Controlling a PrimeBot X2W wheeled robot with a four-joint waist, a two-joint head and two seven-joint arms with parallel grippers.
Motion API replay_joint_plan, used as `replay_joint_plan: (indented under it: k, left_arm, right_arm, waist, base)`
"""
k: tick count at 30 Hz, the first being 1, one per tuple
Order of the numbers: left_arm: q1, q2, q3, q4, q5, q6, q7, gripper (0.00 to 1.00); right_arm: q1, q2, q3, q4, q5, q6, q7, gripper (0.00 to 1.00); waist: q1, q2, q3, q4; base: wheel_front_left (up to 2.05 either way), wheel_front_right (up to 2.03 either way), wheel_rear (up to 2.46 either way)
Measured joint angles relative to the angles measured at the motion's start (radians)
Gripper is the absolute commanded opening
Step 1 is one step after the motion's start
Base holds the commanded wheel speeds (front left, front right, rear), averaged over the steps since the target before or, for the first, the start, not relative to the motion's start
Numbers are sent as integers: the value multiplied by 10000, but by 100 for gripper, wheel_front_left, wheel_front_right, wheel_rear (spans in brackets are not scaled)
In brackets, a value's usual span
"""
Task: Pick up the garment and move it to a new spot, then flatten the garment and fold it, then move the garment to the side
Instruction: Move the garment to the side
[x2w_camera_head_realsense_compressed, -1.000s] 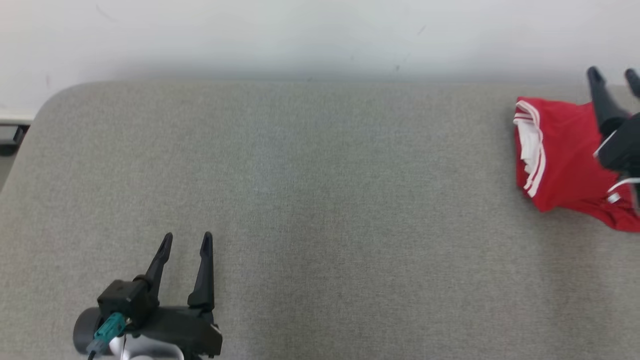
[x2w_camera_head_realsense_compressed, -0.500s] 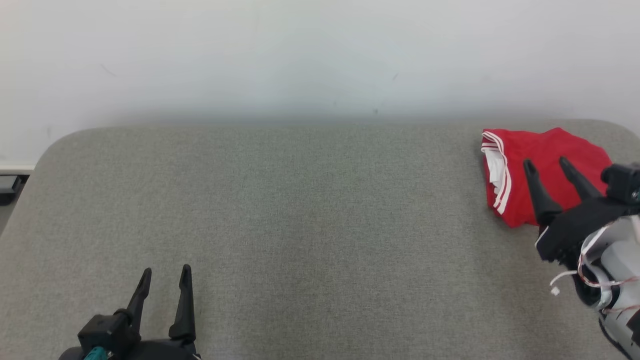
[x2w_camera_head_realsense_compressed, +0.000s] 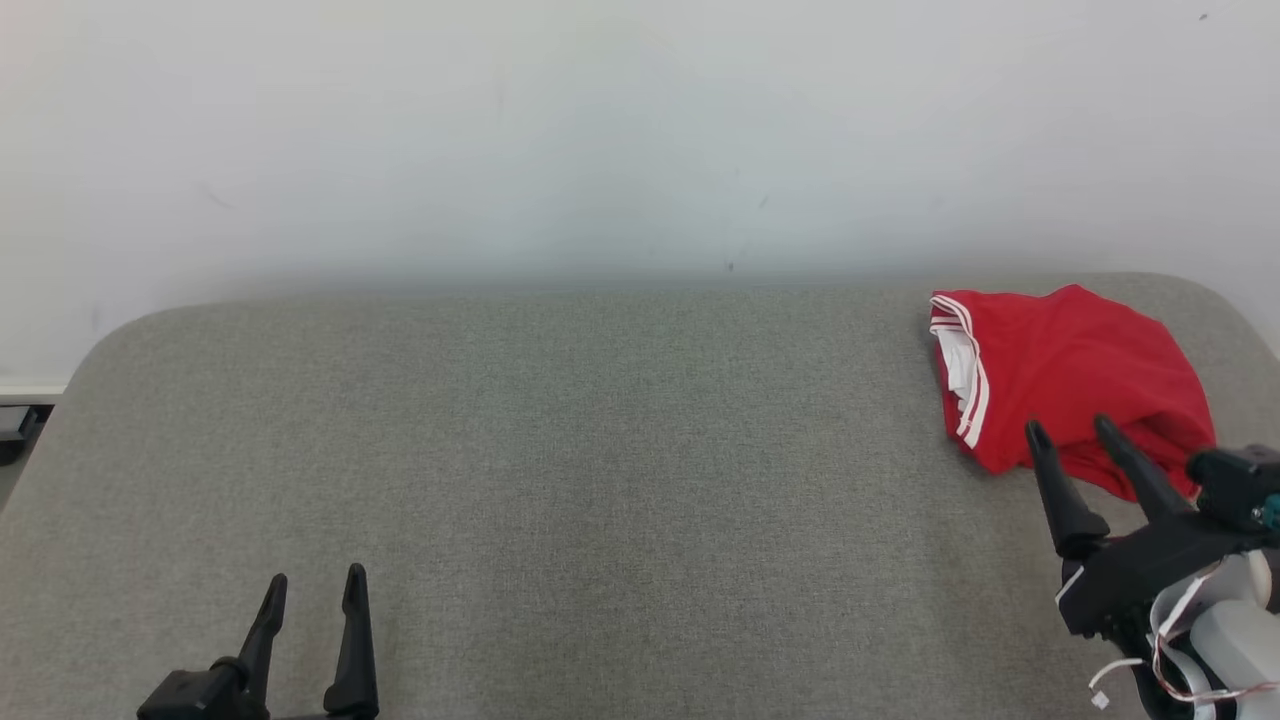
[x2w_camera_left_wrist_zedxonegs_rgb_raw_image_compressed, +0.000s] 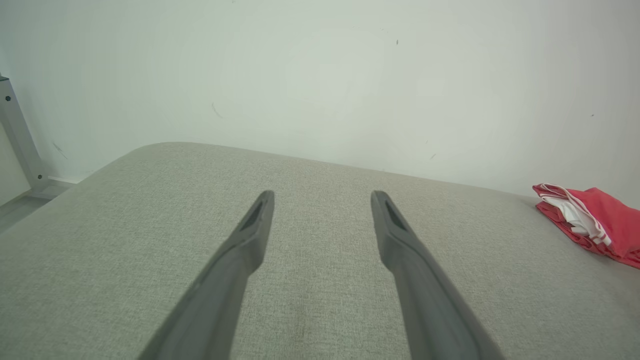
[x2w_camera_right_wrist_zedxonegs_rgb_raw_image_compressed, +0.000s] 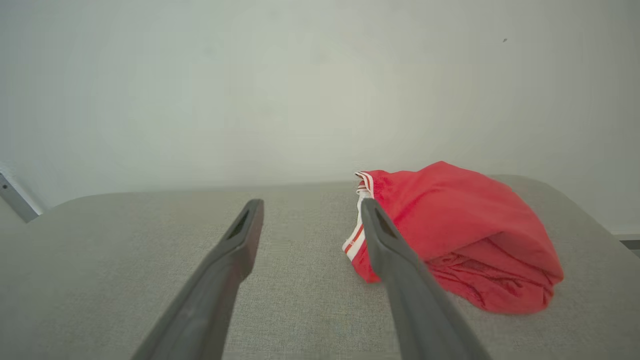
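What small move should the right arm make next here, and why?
Probably draw the right gripper back toward rest: the red garment already lies folded at the right end of the table, and the open gripper holds nothing.

Before you, in soft even light, lies a round-cornered grey fabric-covered table (x2w_camera_head_realsense_compressed: 600, 470), backed by a plain white wall (x2w_camera_head_realsense_compressed: 600, 130). A grey metal strut (x2w_camera_left_wrist_zedxonegs_rgb_raw_image_compressed: 20, 135) stands past its left corner.

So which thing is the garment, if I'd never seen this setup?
Find the long grey fabric table against the white wall. At its far right corner lies the garment, a soft bundle just beyond the right gripper. It is the one bright red thing there, with white stripes along its left edge.
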Motion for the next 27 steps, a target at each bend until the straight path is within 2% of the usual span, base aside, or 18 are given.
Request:
replay_joint_plan:
  k: [6,14,27]
  left_arm:
    - [38,-59,167,-119,2,2,0,100]
    - [205,-105,362,-251,2,10,10,100]
    - [405,-221,525,-483,247,12,240,100]
  right_arm:
    - [865,255,-635,-748,-483,-10,0,100]
    - [2056,951,-2190,-700,-1436,-10,0,100]
    - [2774,1678,-3304,-1225,-3241,-12,0,100]
  waist:
    - [1,0,-24,-42]
    - [2,0,-12,-92]
    - [2,0,-19,-123]
  base:
    - [0,0,0]
    - [0,0,0]
    - [0,0,0]
